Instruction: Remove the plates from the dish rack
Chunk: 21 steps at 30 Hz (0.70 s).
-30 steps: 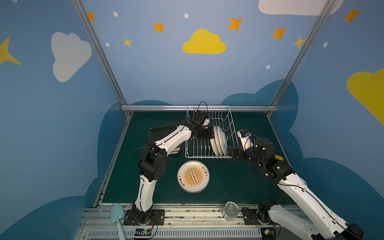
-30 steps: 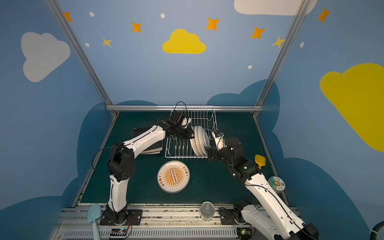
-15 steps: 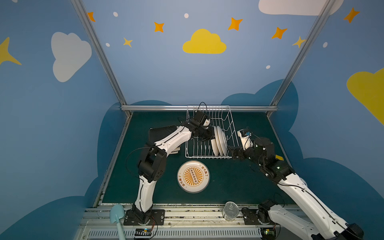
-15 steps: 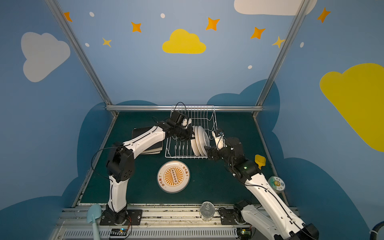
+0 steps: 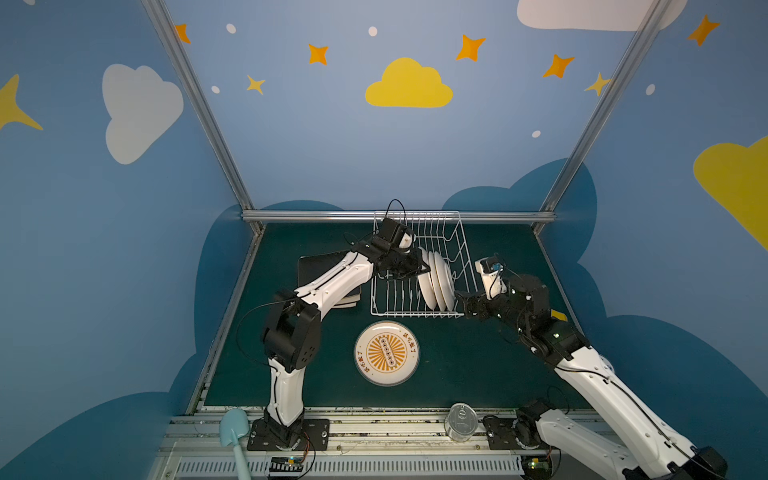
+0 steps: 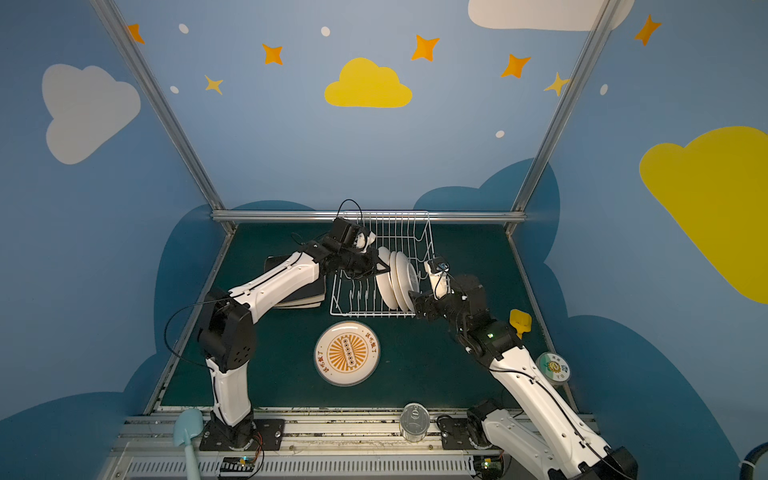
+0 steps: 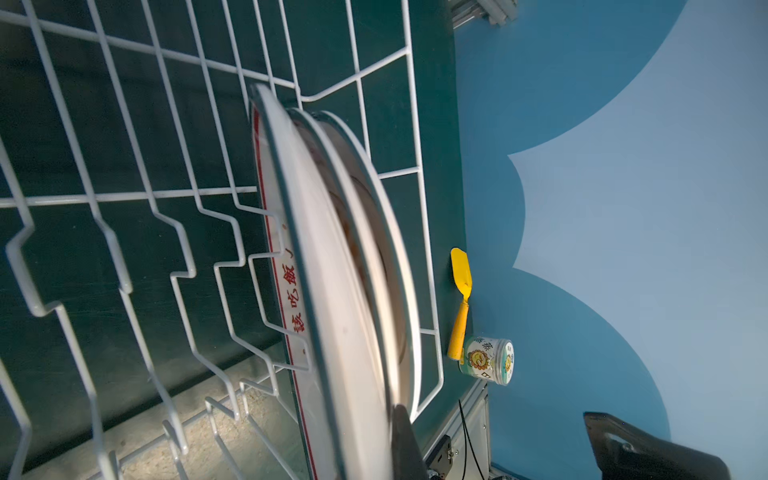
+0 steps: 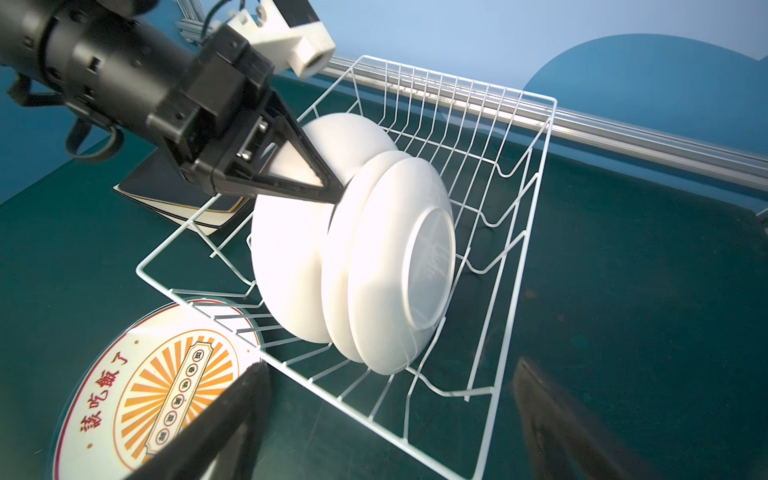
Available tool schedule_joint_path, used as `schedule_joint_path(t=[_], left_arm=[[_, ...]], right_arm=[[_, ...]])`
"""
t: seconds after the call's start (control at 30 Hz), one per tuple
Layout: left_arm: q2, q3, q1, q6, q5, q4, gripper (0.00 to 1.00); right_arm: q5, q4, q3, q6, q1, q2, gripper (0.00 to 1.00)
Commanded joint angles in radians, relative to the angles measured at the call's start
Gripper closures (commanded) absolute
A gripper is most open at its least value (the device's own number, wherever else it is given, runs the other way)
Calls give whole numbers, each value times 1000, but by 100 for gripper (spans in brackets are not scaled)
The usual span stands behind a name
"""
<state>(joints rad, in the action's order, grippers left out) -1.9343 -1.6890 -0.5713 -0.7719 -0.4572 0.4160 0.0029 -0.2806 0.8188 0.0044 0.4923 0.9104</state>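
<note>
The white wire dish rack stands at the back of the table. Three round white plates stand on edge in it. My left gripper is open at the leftmost one. One of its fingers lies against that plate's back. My right gripper hangs open at the rack's front right corner, holding nothing. A sunburst plate lies flat in front of the rack. A stack of square plates with a black one on top sits left of the rack, partly under my left arm.
A metal can and a pale blue scoop sit on the front rail. A yellow spatula and a small jar lie by the right wall. The aluminium back rail runs just behind the rack.
My left gripper's finger has pushed the leftmost plate's top to the left. My left arm has moved to the left; my right arm stays where it was.
</note>
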Motion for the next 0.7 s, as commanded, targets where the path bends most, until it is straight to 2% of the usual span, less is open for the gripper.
schedule_joint_path(t=[0.0,0.67], left_arm=[[69,4,7,-3,-19,-27,97],[219,178,68,-60,-80,-134,97]], right_arm=[[12,28,1,18,-4,6,9],[8,58,12,51,-4,31,9]])
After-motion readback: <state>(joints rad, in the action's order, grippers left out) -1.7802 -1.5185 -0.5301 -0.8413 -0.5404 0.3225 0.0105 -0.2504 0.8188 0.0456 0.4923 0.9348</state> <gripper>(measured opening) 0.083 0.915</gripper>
